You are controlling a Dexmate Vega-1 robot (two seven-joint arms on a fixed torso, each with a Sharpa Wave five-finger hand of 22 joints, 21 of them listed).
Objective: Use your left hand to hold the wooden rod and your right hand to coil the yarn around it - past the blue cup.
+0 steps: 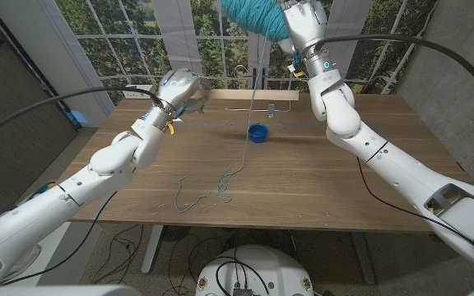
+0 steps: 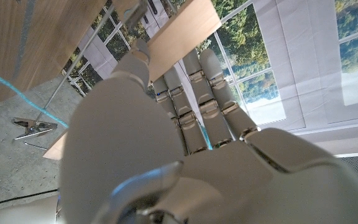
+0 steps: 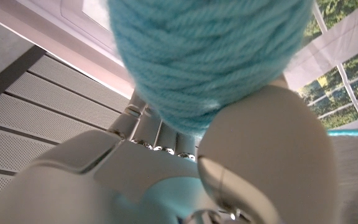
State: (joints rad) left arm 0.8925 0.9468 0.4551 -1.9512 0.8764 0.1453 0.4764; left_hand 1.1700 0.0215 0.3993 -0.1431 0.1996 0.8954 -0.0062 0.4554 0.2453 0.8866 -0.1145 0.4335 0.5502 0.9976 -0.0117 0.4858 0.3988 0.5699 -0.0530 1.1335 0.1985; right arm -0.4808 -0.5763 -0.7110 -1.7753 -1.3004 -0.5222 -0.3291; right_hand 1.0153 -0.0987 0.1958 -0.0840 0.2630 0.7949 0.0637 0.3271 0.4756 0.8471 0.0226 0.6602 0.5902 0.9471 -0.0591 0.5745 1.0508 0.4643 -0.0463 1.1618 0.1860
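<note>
Loose yarn (image 1: 220, 187) trails below the right hand (image 1: 303, 25), whose fingers grasp the ball aloft, feeding slack; left hand (image 1: 175, 90) apparently clenches the rod (image 1: 249, 93).

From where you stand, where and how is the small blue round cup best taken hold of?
Probably by its rim, from above and from its right: the small blue round cup stands upright, mouth open, and the turquoise yarn strand hangs close along its left side.
</note>
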